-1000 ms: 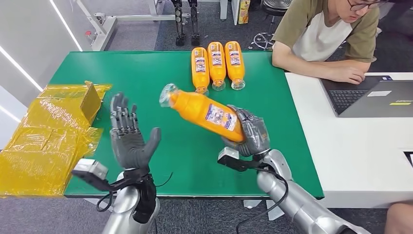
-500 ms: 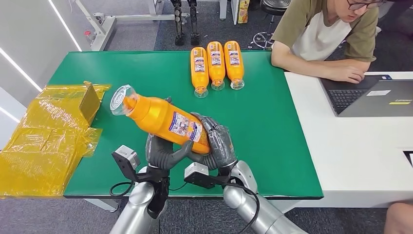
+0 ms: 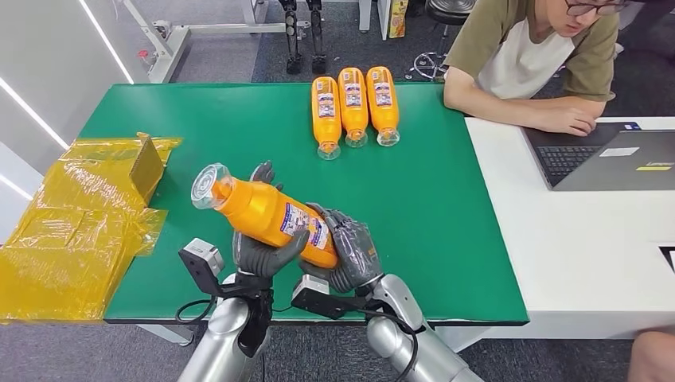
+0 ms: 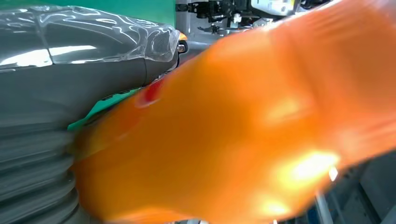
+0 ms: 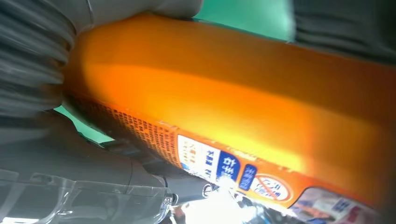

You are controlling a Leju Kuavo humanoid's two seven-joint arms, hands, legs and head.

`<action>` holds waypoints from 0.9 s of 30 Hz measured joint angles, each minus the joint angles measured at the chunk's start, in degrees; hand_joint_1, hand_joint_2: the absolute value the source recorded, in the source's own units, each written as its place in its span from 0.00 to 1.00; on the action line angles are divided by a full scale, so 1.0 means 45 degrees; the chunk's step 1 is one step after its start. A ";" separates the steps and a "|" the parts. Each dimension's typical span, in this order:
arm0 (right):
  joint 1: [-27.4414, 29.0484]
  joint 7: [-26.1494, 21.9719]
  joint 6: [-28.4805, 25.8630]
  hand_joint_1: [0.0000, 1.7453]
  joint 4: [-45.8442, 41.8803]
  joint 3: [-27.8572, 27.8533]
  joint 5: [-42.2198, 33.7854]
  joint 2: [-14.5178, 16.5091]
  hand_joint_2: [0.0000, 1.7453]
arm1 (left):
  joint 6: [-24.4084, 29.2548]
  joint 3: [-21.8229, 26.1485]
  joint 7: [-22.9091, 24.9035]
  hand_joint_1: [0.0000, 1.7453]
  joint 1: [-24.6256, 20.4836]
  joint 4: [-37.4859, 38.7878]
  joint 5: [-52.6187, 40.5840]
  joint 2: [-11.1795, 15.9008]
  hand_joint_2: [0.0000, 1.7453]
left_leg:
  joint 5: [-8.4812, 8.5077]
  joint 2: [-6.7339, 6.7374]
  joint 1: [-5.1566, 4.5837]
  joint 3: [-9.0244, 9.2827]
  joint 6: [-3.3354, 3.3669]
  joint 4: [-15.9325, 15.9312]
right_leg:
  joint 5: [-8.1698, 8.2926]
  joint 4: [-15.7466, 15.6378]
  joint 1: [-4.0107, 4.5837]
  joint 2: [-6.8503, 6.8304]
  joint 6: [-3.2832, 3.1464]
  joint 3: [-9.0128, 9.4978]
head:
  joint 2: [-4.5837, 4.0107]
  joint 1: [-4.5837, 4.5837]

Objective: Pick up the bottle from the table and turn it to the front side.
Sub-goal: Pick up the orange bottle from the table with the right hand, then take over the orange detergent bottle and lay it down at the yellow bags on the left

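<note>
Above the near part of the green table (image 3: pixel 446 207), my right hand holds an orange bottle (image 3: pixel 267 211) against my left hand. It lies tilted, its clear cap end up and to the left, its label facing up. My left hand (image 3: pixel 259 253) is open against the bottle's middle from below, thumb over the front and fingers (image 3: pixel 263 172) rising behind it. My right hand (image 3: pixel 352 253) grips the base end. In the left wrist view the bottle (image 4: pixel 261 130) is a blurred orange mass against my left hand (image 4: pixel 70 93). The right wrist view has the labelled bottle (image 5: pixel 233 116) pressed into my right hand (image 5: pixel 32 60).
Three more orange bottles (image 3: pixel 353 107) lie side by side at the table's far edge. A yellow wrapped package (image 3: pixel 79 215) covers the left end. A person sits at the adjoining white table (image 3: pixel 589 247) with a laptop (image 3: pixel 613 159), forearm resting near the green table's corner.
My right hand carried the bottle leftwards and toward me, into my left hand. The left hand, open and raised a second ago, is still open, with the bottle's middle against its palm.
</note>
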 joint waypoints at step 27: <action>0.0406 0.0419 0.1631 1.00 -0.0366 -0.0492 0.1099 -0.0416 1.00 | 0.0578 0.0432 -0.0423 1.00 0.0093 -0.0117 -0.0483 0.0002 1.00 | -0.0001 0.0010 -0.0001 -0.0002 0.0000 0.0001 | 0.0001 0.0000 -0.0001 0.0006 0.0000 -0.0006 | 0.0000 0.0000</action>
